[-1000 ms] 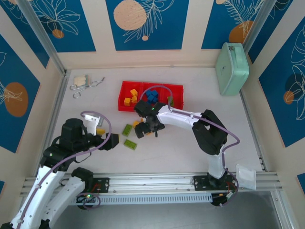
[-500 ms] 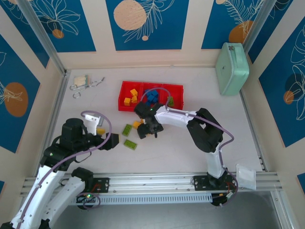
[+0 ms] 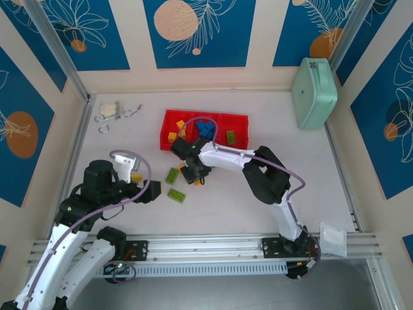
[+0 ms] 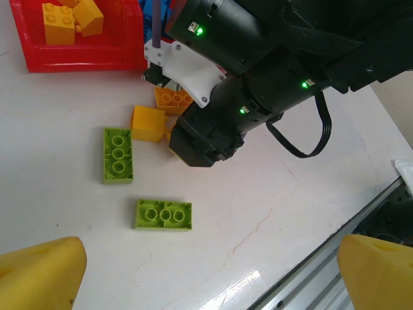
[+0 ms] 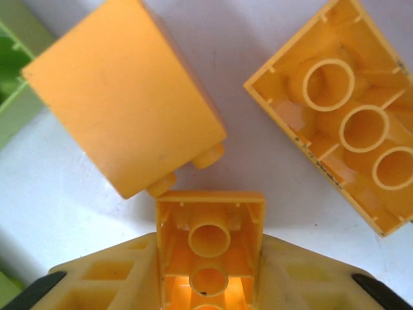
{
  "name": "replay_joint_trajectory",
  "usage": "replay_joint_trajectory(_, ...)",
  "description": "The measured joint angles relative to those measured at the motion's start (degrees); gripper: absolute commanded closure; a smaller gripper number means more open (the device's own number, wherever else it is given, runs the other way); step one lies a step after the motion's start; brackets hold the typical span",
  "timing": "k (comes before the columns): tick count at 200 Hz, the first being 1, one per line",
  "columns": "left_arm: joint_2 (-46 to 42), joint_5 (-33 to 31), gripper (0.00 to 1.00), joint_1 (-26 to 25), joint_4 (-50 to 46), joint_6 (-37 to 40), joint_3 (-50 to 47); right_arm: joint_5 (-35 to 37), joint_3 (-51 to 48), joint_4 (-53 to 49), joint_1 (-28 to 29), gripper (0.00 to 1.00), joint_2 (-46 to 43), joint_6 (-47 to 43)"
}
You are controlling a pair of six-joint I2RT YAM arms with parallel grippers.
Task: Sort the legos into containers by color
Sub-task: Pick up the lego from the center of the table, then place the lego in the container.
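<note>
**Top external.** The red tray (image 3: 239,117) lies mid-table. Its left compartment holds yellow bricks (image 3: 175,134), the middle one blue bricks (image 3: 205,128), and the right one a single green brick (image 3: 230,136). The right gripper (image 3: 193,175) points down just in front of the tray. A first loose green brick (image 3: 172,175) and a second loose green brick (image 3: 176,195) lie to its left. The left gripper (image 3: 153,190) hangs near them, apart.

**Left wrist.** The left fingertips (image 4: 45,274) stand wide apart with nothing between them. Both loose green bricks lie hollow side up. A tipped orange-yellow brick (image 4: 148,123) and an upturned orange-yellow brick (image 4: 173,98) lie against the right gripper's black body.

**Right wrist.** The right fingers (image 5: 97,284) are clamped on the sides of a small orange-yellow brick (image 5: 209,248), its hollow side facing the camera. The tipped brick lies just beside it, and the upturned one lies apart to the right.
</note>
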Motion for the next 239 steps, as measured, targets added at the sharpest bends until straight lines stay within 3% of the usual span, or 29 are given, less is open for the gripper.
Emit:
replay_joint_trajectory(74, -0.4, 0.0, 0.01, 0.5, 0.0, 0.0, 0.0, 2.4, 3.6, -4.3, 0.7, 0.7, -4.3, -0.3)
replay_joint_trajectory(128, -1.7, -0.2, 0.01, 0.7, 0.0, 0.0, 0.0, 0.9, 11.2, 2.9, -2.2, 0.71, -6.3, 3.0)
replay_joint_trajectory(183, -2.2, -0.2, 0.01, 0.8, 0.0, 0.0, 0.0, 2.0, 26.3, 7.0, -4.7, 0.71, 4.9, 4.2)
replay_joint_trajectory(239, -2.7, -0.4, 0.01, 1.2, 0.0, 0.0, 0.0, 4.2, 41.6, 3.9, -5.0, 0.7, 18.9, 2.6)
